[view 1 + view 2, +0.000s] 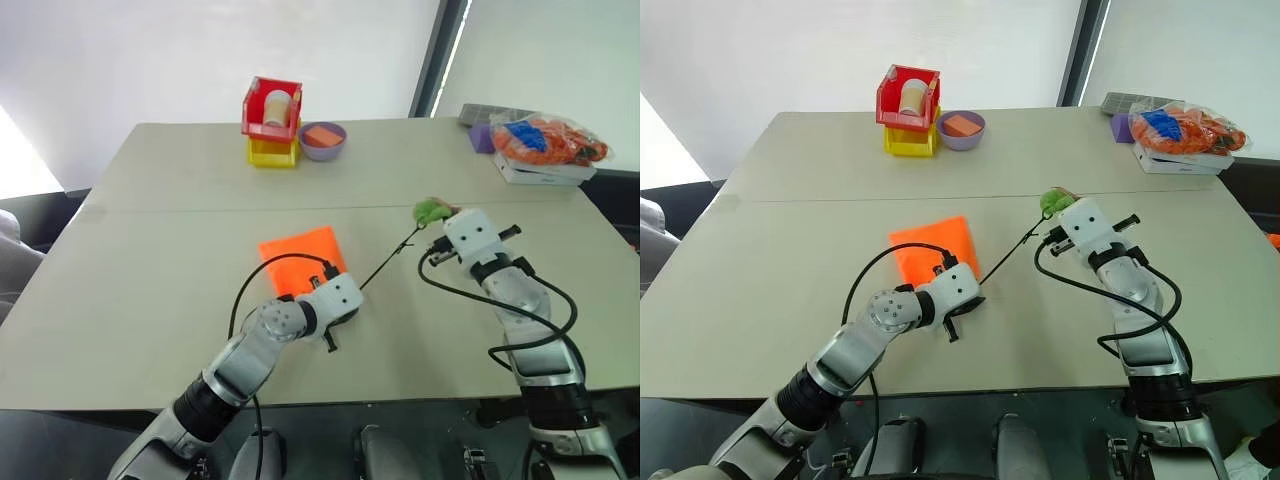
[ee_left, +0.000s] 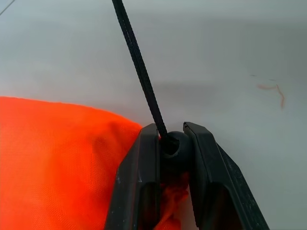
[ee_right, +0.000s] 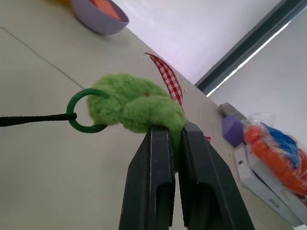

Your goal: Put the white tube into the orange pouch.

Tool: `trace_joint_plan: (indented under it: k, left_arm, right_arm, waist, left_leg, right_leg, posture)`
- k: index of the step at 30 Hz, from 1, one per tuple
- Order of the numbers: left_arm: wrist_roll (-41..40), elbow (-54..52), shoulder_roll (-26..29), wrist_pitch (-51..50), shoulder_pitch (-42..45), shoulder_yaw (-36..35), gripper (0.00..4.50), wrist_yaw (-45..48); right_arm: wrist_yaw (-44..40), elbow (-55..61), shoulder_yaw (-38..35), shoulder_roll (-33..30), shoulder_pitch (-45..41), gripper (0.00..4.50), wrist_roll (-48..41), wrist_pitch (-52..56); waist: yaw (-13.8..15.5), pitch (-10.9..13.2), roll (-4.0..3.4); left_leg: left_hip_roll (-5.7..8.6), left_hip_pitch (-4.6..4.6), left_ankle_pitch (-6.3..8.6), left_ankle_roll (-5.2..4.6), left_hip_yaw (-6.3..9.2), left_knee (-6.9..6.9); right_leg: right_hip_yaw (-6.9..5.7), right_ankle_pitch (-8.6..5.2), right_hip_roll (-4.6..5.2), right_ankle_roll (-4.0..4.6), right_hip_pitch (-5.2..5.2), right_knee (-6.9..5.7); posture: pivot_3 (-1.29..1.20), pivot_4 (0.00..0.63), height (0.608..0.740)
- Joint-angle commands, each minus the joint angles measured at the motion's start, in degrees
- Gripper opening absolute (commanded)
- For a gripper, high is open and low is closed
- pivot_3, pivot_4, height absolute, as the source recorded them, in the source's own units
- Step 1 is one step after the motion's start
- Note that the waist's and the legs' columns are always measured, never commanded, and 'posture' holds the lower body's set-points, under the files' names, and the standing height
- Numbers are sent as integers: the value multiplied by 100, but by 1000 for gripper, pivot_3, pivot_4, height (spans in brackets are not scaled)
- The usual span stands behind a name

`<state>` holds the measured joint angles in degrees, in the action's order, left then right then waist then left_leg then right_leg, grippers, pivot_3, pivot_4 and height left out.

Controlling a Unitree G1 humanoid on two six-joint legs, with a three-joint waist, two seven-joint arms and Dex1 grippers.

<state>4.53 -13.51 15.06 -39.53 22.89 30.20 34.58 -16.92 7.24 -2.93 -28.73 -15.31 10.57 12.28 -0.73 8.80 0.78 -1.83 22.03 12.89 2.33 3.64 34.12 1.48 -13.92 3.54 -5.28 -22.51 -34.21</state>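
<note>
Left wrist view shows the left gripper [image 2: 175, 143] clamped on the black cord stopper [image 2: 173, 145] at the mouth corner of the orange pouch [image 1: 301, 260], whose neon fabric lies flat on the table [image 1: 150, 250] directly behind and beside the fingers. From that stopper the thin black cord [image 1: 388, 261] runs taut and straight to the right gripper [image 3: 175, 139], which is pinched on the fuzzy green tag [image 3: 136, 106]; a green ring [image 3: 84, 110] joins tag and cord just ahead of its fingertips, and a scrap of red-checked ribbon [image 3: 168, 81] sticks out beyond the tag. By my reading the step in hand is working the drawstring with both arms to get the pouch mouth ready, one end anchored and the other pulled. I cannot make out the white tube for certain, so whether it is already inside or yet to be fetched is not settled. The next move likely calls for easing the stopper along the cord without dragging the pouch across the table. Counted: one pouch, one cord, one tag, two grippers. Far beyond both grippers stand one red bin [image 1: 271, 108] on one yellow bin [image 1: 272, 152], one purple bowl [image 1: 322, 140], and one clear bag of orange and blue items [image 1: 545, 140].
</note>
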Motion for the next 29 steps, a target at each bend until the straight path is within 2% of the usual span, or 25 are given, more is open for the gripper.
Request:
trace_joint_plan:
  k: [1, 5, 8, 10, 12, 13, 16, 22, 29]
  left_arm:
    - [-671, -346, -36, 24, 23, -548, 2099, 401]
    - [-1288, -749, 255, 18, -14, -993, 4125, 883]
    - [-1987, -1060, 799, -265, -121, -1581, 4125, 1465]
    - [-2671, -889, 1007, -581, -125, -2496, 4125, 1587]
    - [-2918, -530, 1190, -548, -128, -3101, 4125, 1564]
    - [-2713, -205, 1370, -308, -172, -3222, 4125, 1459]
    - [-2258, 515, 1836, 443, -445, -3440, 4125, 1328]
    - [-1987, 1241, 2092, 1487, -1033, -3712, 4125, 1246]
    - [-2002, 1290, 2038, 1978, -1197, -3741, 4125, 1114]
  right_arm:
    - [-538, 463, -65, -261, 235, 1476, -296, 11]
    - [-1098, 784, -141, -524, 662, 3473, -627, -89]
    - [-1584, 1036, -471, -696, 1153, 3473, -1180, -97]
    - [-1939, 1153, -854, -726, 1594, 3473, -1782, 31]
    - [-2149, 1201, -1177, -674, 1892, 3473, -2269, 128]
    - [-2194, 1200, -1320, -622, 1993, 3473, -2489, 198]
    - [-2298, 1187, -1549, -545, 2216, 3473, -2921, 307]
    - [-2131, 1190, -1610, -300, 2258, 3473, -3322, 429]
    - [-2133, 958, -1409, -223, 2108, 3473, -3319, 420]
  waist:
    - [5, 0, 0]
    - [-12, 0, 0]
    - [-21, 0, -1]
    - [-12, 1, 0]
    - [-8, 6, 9]
    - [-8, 6, 9]
    - [-40, 6, 7]
    - [-3, 12, 18]
    - [19, 12, 17]
  left_leg:
    - [0, 0, 0, 0, 0, 0]
    - [-1, 0, 0, 0, 0, 1]
    - [-2, -6, 0, 0, 0, 0]
    - [-4, -13, 0, 0, 0, -2]
    - [-4, -15, 0, 0, 1, 0]
    - [-4, -18, 1, 0, 1, 3]
    - [-3, -41, 1, 1, -7, 4]
    - [-5, -41, 3, 3, -10, -3]
    - [-4, -34, 3, 4, -15, -10]
  right_leg:
    - [-1, 0, 0, -1, 1, 0]
    - [0, -1, -1, -1, 1, -1]
    - [0, -12, -1, -20, 3, -4]
    - [0, -14, -2, -21, 7, -6]
    - [-1, -15, -2, -22, 11, -5]
    - [-1, -15, -1, -22, 14, -4]
    - [4, -15, 4, -21, 28, -3]
    - [7, -14, 9, -18, 24, 3]
    - [6, -12, 17, -13, 18, 7]
  posture:
    - [0, 150, 740]
    - [0, 150, 740]
    - [0, 150, 740]
    - [0, 150, 740]
    - [0, 150, 740]
    - [0, 150, 740]
    - [0, 150, 740]
    - [0, 150, 740]
    - [0, 150, 740]
